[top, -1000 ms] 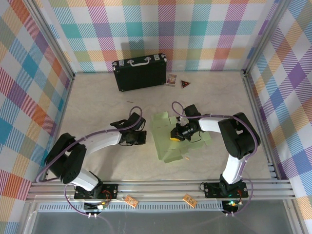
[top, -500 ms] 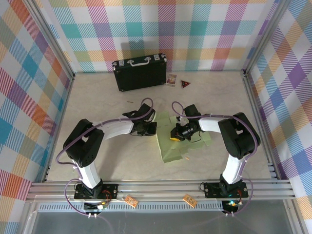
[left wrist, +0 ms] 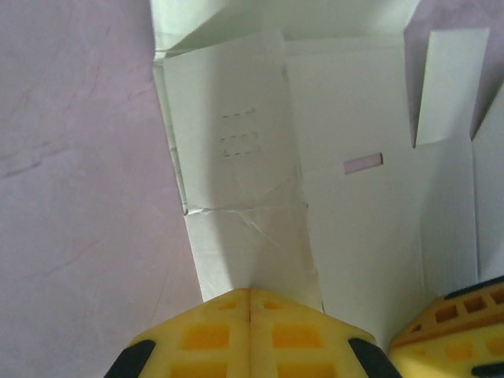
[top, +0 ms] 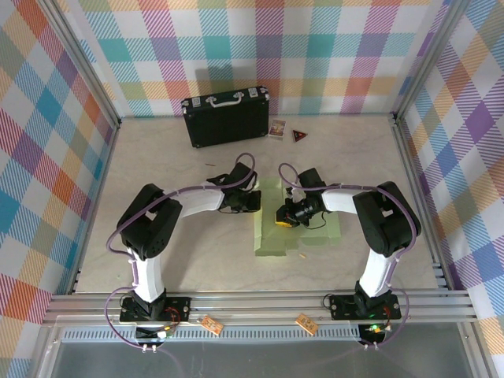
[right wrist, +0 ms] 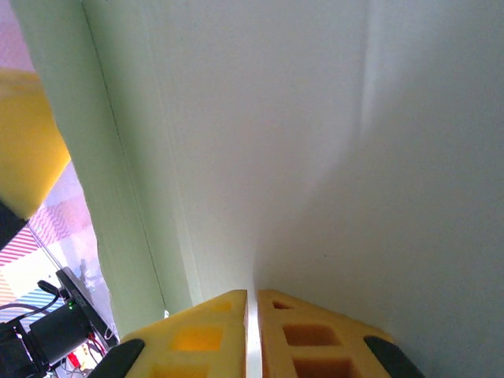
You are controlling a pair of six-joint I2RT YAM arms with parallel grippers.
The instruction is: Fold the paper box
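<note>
Two hands, mid-fold: box [top: 277, 240] lies centre of desk [top: 157, 165], btwn them, still mostly flat. Left hand [top: 252, 202] fully shut, tips against box's left panel, holding nothing. Right hand [top: 281, 220] narrow, part open, pinching nothing. Next, prob.: push panel over along its crease w/o buckling. Card thin, pale green, matte, scored, slotted, already wrinkled.

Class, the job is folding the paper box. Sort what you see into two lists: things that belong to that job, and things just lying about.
Belongs to the job:
paper box
left hand, shut, at the box
right hand, part open, at the box's card

Just lying about:
black case
small card
dark triangle
orange tags on the near rail
</note>
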